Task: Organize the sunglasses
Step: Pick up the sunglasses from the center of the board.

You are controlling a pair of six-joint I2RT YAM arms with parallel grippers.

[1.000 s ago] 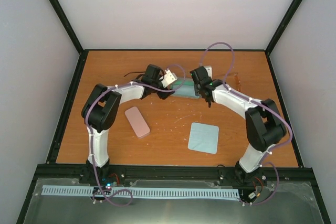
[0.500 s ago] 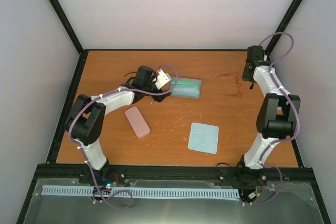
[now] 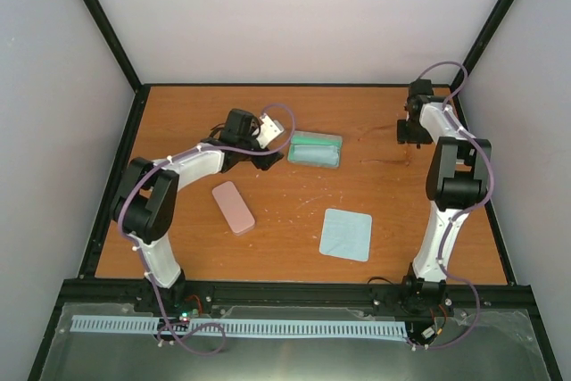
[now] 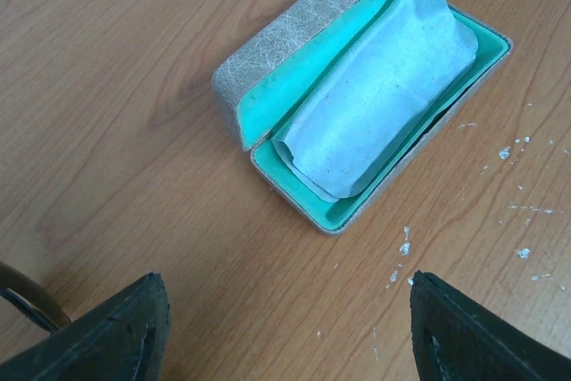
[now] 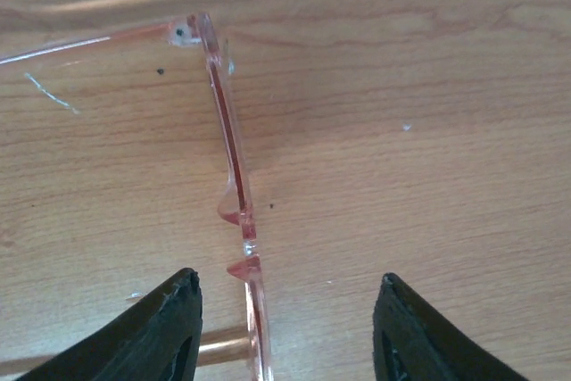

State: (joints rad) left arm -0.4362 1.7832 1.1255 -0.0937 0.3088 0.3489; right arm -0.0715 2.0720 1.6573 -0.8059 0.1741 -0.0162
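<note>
A wooden table (image 3: 178, 118) (orange-brown, flecked white) sits between plain pale walls (image 3: 303, 15), black frame posts (image 3: 98, 15) at the corners. Light is soft and even. A grey metal ledge (image 3: 294, 354) lines the near edge.

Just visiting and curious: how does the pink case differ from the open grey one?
The pink case is shut; the grey case lies open, showing a teal lining. The pink case is plain pink outside; the grey case's shell looks fibrous. The grey case holds a pale blue cloth; the pink case's inside is hidden. Both are oblong.
</note>
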